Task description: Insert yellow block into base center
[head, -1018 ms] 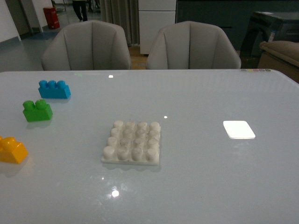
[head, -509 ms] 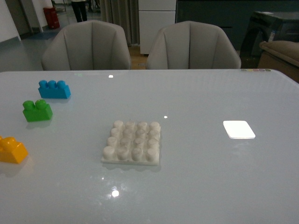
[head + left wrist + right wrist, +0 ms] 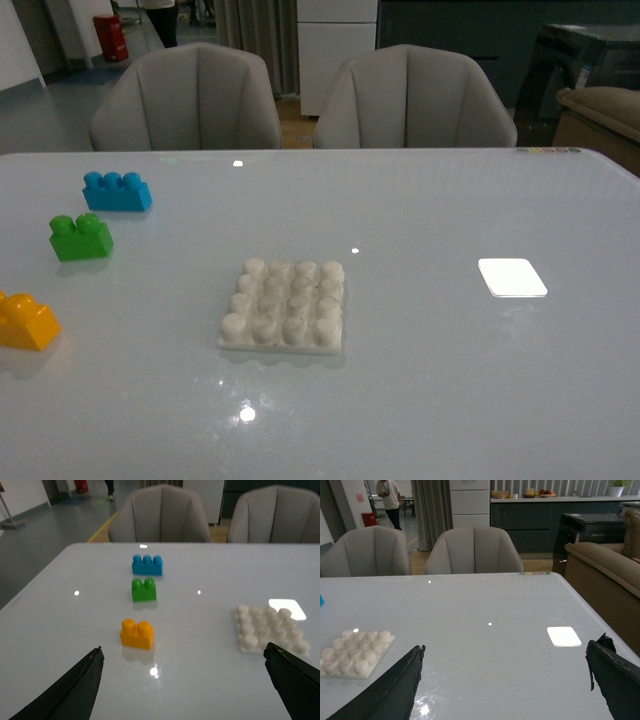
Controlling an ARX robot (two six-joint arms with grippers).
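The yellow block lies on the white table at the left edge of the front view, two studs up. It also shows in the left wrist view, ahead of my open, empty left gripper. The white studded base sits mid-table; it shows in the left wrist view and in the right wrist view. My right gripper is open and empty above bare table. Neither gripper shows in the front view.
A green two-stud brick and a blue three-stud brick sit at the left, behind the yellow block. A bright white rectangular patch lies to the right of the base. Two grey chairs stand behind the table's far edge.
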